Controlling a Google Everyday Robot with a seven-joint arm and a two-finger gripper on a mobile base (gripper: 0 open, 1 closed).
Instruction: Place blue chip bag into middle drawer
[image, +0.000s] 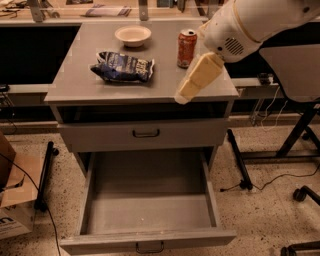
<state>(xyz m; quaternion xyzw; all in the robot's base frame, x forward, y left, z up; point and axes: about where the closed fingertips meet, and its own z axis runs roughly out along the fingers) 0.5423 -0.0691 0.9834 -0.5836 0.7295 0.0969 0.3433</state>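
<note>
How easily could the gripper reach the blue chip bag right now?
Probably yes. The gripper hangs over the cabinet top, front right; the blue chip bag lies uncovered to its left, nothing between them.

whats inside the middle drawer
The open middle drawer shows only bare floor; its front hides the nearest strip. The blue chip bag lies on the cabinet top, the gripper over its right edge.

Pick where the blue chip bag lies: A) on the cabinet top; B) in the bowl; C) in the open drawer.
A: the blue chip bag lies on the cabinet top, left of the red soda can in the picture, while the end effector hangs over the top's front right edge.
</note>
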